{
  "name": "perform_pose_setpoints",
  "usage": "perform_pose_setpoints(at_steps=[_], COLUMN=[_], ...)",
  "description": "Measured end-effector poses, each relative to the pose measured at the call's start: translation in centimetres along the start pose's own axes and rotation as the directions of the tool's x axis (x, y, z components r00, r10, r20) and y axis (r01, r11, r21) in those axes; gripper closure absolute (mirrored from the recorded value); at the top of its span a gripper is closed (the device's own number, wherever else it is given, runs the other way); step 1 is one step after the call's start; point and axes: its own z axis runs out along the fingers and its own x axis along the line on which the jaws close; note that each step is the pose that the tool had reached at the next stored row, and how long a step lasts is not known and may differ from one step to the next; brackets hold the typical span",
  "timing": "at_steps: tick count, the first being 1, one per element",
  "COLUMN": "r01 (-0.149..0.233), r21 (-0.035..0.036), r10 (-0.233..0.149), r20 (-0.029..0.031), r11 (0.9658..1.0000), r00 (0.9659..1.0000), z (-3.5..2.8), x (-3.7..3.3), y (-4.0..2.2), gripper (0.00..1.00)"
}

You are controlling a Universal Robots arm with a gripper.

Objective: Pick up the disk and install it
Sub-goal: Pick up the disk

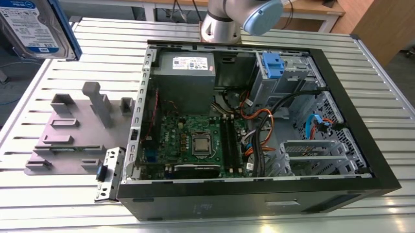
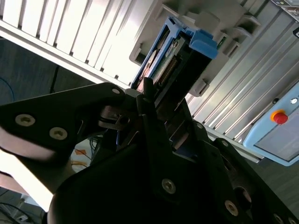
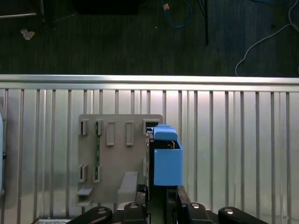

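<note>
The end effector [image 2: 148, 100] pinches the disk [image 1: 32, 29] — held aloft. It hangs apparently over the bench's [image 1: 58, 204] corner at the exterior view's left.

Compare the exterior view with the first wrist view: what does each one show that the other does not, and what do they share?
Exterior view: the open computer case with its motherboard, grey power-supply box and blue latch, and the arm behind it.
First wrist view: the gripper, fingers shut on the disk, and a white cable on the dark floor.
Shared: the disk held in the air, label side in the exterior view, edge-on in the first wrist view; the grey fixture plate; the slatted metal table.
</note>
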Motion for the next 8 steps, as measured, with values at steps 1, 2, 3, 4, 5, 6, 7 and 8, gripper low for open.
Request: perform_pose_setpoints(at_steps=[1, 2, 3, 4, 5, 6, 7, 8], r01=[0.0, 0.0, 0.0, 0.0, 0.0, 0.0, 0.0, 0.0], r21=[0.0, 0.0, -0.0001, -0.0001, 0.0, 0.0, 0.0001, 0.0], r10=[0.0, 0.0, 0.0, 0.0, 0.0, 0.0, 0.0, 0.0], r20=[0.0, 0.0, -0.0001, -0.0001, 0.0, 0.0, 0.0, 0.0001], r11=[1.0, 1.0, 1.0, 1.0, 1.0, 1.0, 1.0, 1.0], r00=[1.0, 1.0, 1.0, 1.0, 1.0, 1.0, 1.0, 1.0], z=[-0.13, -0.24, -0.32, -0.35, -0.35, -0.35, -0.35, -0.35], x=[0.0, -0.01, -0.01, -0.01, -0.01, -0.01, -0.01, -0.01], y=[0.0, 0.0, 0.0, 0.0, 0.0, 0.0, 0.0, 0.0], gripper=[0.65, 0.65, 0.65, 0.65, 0.65, 0.65, 0.65, 0.65])
